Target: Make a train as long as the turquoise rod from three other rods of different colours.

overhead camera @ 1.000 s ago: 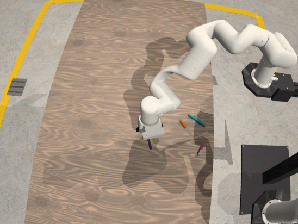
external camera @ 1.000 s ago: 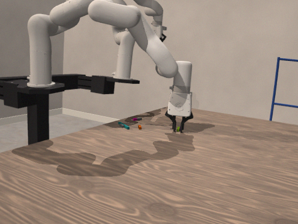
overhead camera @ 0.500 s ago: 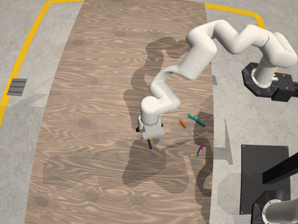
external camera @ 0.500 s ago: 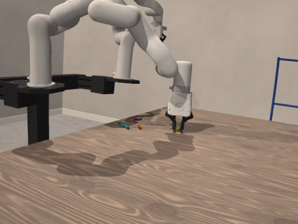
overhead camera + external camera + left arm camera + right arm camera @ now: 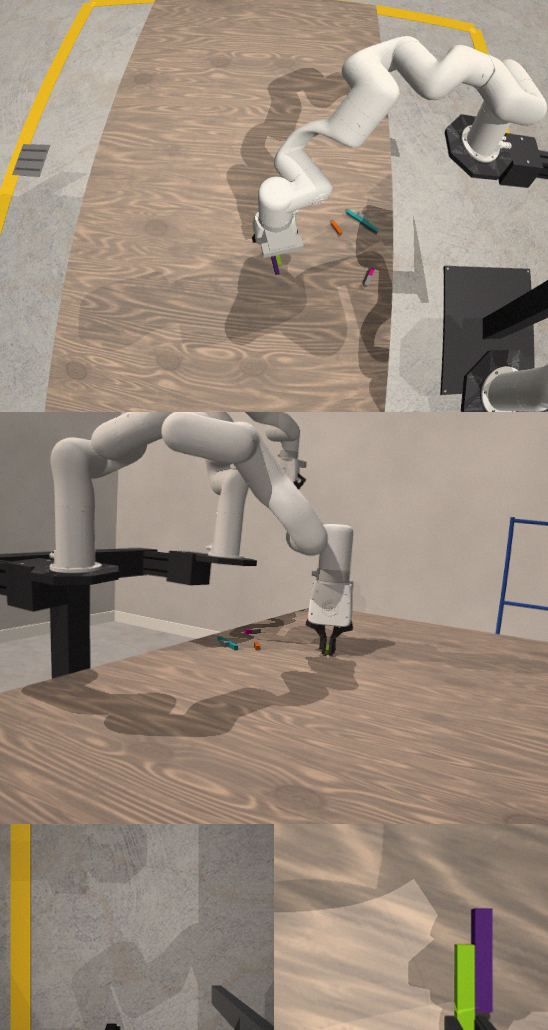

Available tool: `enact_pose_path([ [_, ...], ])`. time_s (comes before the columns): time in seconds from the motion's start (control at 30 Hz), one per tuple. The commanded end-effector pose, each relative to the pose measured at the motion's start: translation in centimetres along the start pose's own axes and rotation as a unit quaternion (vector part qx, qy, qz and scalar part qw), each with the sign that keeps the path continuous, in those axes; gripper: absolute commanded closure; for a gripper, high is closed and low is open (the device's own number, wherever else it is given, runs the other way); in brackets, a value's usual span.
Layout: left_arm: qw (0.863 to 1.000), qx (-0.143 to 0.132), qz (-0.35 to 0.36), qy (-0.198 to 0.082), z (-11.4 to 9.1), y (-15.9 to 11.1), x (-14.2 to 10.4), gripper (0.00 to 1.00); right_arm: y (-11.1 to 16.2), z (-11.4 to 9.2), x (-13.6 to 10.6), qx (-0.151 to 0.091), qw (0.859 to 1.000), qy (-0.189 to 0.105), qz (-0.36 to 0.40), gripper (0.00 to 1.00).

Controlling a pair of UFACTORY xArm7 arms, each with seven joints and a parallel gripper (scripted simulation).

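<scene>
We see the right pincer (image 5: 282, 242) (image 5: 327, 651) (image 5: 466, 1024) down at the bench (image 5: 165, 280) (image 5: 280, 737) (image 5: 343, 948), just below and right of the middle of the top view. Its fingers are together on the sides of the lime rod (image 5: 279, 260) (image 5: 327, 650) (image 5: 464, 976), so we call it clamped on that one. The purple rod (image 5: 276, 266) (image 5: 483, 962) lies alongside, parallel to the lime (whether the two touch, we cannot tell). In the right wrist view the purple sits to the right of the lime and reaches farther up the frame.

The turquoise rod (image 5: 362, 221) (image 5: 228, 643), our measure for the train, lies slanting right of centre in the top view, near the bench's right edge. The orange rod (image 5: 336, 227) (image 5: 257, 646) is near it, on its left (a short piece, set at a slant too). Lower down in that view, near the same edge, the magenta rod (image 5: 371, 272) (image 5: 248, 632) and the grey rod (image 5: 367, 280) (image 5: 256, 631) lie end to end, looking as if they touch, with the magenta uppermost.

The left pincer (image 5: 300, 481) stands apart, raised at the upper middle of the exterior view (its own camera shows us bare floor and a yellow stripe (image 5: 20, 925) at the left).
</scene>
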State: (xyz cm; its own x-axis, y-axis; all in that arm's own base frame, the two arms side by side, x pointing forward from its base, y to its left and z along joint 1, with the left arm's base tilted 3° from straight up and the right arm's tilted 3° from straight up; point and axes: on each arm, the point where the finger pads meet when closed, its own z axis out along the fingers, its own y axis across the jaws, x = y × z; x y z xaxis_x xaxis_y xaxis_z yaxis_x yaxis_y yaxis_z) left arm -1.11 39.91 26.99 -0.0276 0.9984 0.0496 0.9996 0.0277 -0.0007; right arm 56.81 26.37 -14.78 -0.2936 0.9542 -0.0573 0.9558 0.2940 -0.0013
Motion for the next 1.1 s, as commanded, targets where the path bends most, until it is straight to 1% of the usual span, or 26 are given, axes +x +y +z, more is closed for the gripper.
enact_pose_path([
  [0.0, 1.000, 0.000, 0.000, 0.002, -0.2, 0.0, 0.1, 0.00, 0.2, -0.2, 0.0, -0.002, 1.000, 0.000, 0.000, 0.94],
  [0.8, 1.000, 0.000, 0.000, 0.002, -0.2, 0.0, 0.1, 0.00, 0.2, -0.4, 0.0, -0.002, 1.000, 0.000, 0.000, 0.94],
  [0.93, 1.000, 0.000, 0.000, 0.002, -0.2, 0.0, 0.1, 0.00, 0.2, -1.6, 0.0, -0.002, 1.000, 0.000, 0.000, 0.94],
  [1.07, 1.000, 0.000, 0.000, 0.002, -0.2, 0.0, 0.1, 0.00, 0.2, -4.2, 0.0, -0.002, 1.000, 0.000, 0.000, 0.94],
])
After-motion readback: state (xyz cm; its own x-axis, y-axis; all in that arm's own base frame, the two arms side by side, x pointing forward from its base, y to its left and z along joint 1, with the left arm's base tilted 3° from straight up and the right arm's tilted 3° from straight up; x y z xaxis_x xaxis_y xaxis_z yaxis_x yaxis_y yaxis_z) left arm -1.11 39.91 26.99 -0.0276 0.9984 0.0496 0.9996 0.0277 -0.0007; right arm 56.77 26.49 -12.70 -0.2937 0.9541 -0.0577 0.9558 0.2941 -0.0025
